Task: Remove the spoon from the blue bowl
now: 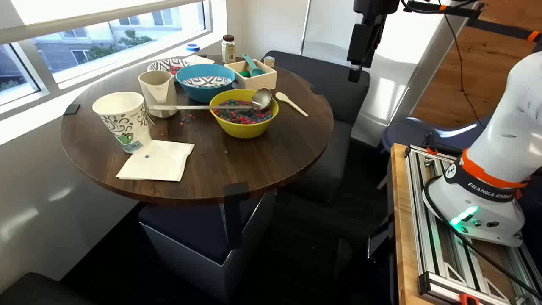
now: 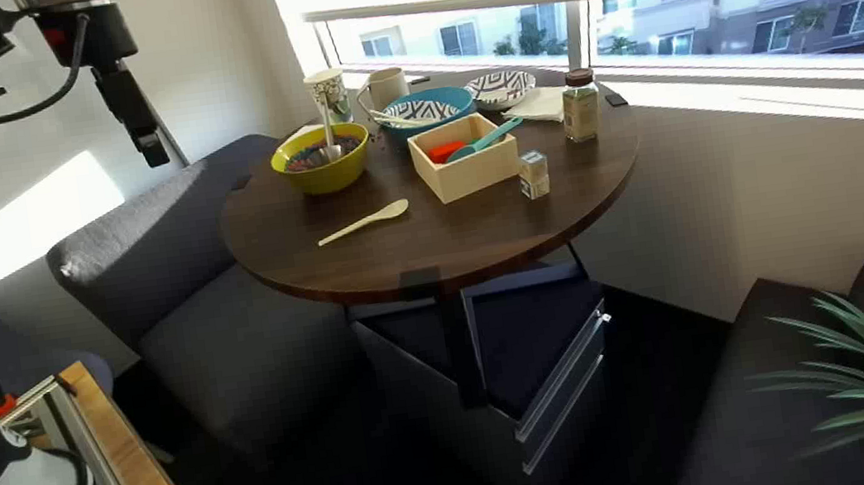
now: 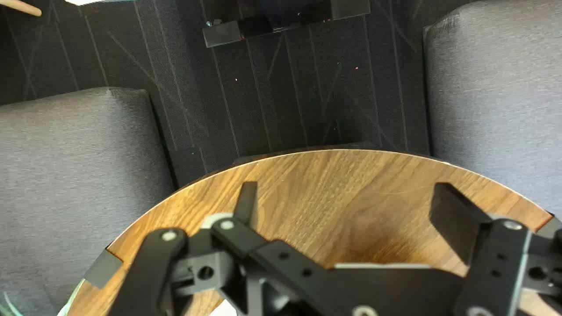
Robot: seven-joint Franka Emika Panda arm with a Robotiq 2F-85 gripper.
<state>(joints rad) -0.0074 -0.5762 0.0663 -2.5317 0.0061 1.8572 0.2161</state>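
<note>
Fingers [image 3: 456, 224] of the black gripper [image 3: 347, 202] are spread wide, wood grain being seen between them. The white arm [image 1: 506, 114] is mounted beside the round dark-wood surface [image 1: 288, 140]; the gripper is held high, pointed downward, well apart from everything set there. One wide teal-blue bowl [image 1: 199, 94] is placed on the surface, lined by a black-and-white patterned bowl [image 1: 207, 81]; at its rim a pale strip [image 2: 401, 120] is shown in an exterior view, and whether it is a spoon cannot be told. One pale, flat spoon [image 1: 292, 104] is laid on the surface, near one yellow-green bowl [image 1: 243, 129], into which one metal ladle [image 1: 261, 99] is dipped. One printed paper cup [image 1: 125, 118], one beige mug [image 1: 154, 84] and one brown-capped glass jar [image 2: 581, 108] are counted, plus one pale wooden box [image 2: 473, 176], in which one teal scoop [image 2: 485, 139] is held.
</note>
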